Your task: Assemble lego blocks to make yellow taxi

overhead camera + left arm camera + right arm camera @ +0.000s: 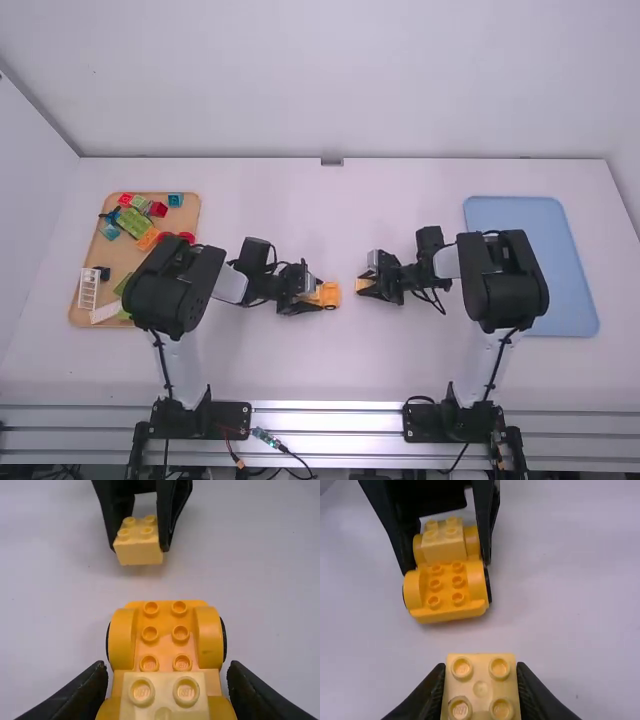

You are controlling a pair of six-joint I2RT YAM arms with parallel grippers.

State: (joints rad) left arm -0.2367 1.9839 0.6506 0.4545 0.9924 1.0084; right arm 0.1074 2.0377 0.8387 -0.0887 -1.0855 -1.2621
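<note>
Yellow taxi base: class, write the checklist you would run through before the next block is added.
1. Left gripper closed on the orange-yellow car base: ok.
2. Right gripper closed on the loose yellow two-by-two block: ok.
3. Loose block's studs facing up: ok.
4. Six studs on the base uncovered: ok.
5. Yellow block on the base pressed fully down: cannot tell.
6. Loose block lined up over the base: not ok, there is a gap between them.
</note>
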